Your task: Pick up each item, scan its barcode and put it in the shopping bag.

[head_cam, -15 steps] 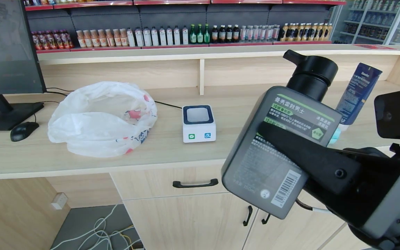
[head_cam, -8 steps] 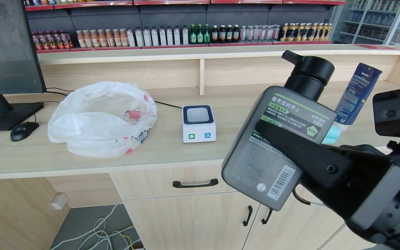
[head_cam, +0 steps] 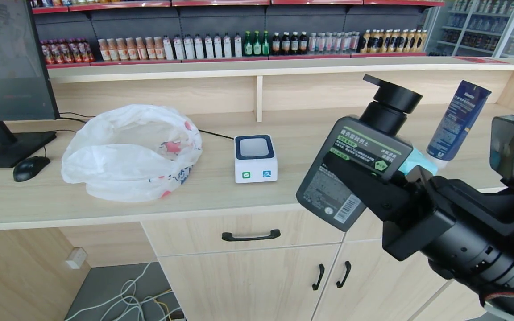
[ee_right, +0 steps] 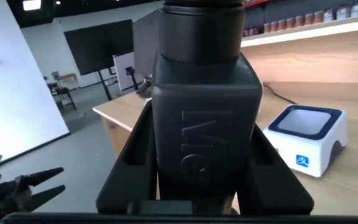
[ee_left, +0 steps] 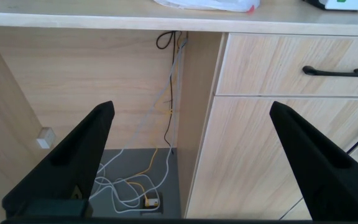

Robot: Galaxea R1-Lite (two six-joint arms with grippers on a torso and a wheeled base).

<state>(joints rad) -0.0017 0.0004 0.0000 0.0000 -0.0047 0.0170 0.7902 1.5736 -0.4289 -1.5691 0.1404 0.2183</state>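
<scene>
Pump bottle [head_cam: 366, 142], dark grey with a black head, sits tilted in your right gripper [head_cam: 355, 178] in the head view. It is raised over the near edge of the counter [head_cam: 221, 196], right of the white barcode scanner [head_cam: 255, 158] and well apart from it. Its barcode [head_cam: 346, 208] faces the near side, not the scanner's top window, so I judge you are at the carry-to-scan step. The next move calls for going left and farther in, then turning the barcode down onto that window. The shopping bag [head_cam: 132, 151] lies open left of the scanner.

In the left wrist view, your left gripper [ee_left: 191, 109] hangs spread wide and empty below the counter, before the cabinet front [ee_left: 260, 68].

In the right wrist view, the fingers [ee_right: 132, 155] clamp the bottle on both sides, with the scanner beyond it.
</scene>
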